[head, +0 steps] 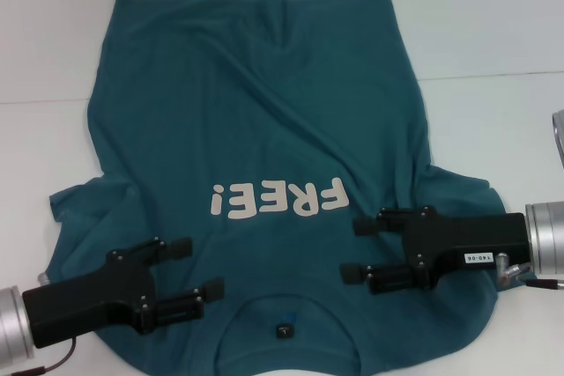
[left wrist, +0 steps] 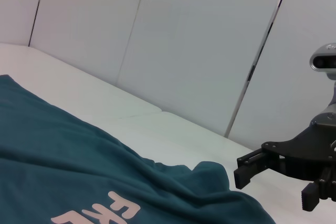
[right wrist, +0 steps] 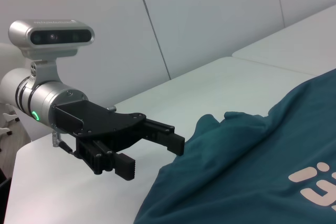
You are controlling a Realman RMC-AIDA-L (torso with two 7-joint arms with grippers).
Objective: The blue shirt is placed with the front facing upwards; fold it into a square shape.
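Note:
The blue shirt (head: 264, 112) lies spread front up on the white table (head: 493, 24), its collar and small dark neck label (head: 284, 332) at the near edge. The cream "FREE!" lettering (head: 278, 200) reads upside down from my head. My left gripper (head: 198, 268) is over the near-left shoulder area, open, fingers pointing inward. My right gripper (head: 352, 251) is over the near-right shoulder area, open, facing it. Neither holds cloth. The left wrist view shows the shirt (left wrist: 79, 161) and the right gripper (left wrist: 275, 187). The right wrist view shows the shirt (right wrist: 252, 171) and the left gripper (right wrist: 151, 157).
The left sleeve (head: 70, 200) and right sleeve (head: 467, 191) are bunched and wrinkled beside the body. A seam in the table (head: 493, 75) runs across on the right. White wall panels (left wrist: 199, 40) stand behind the table.

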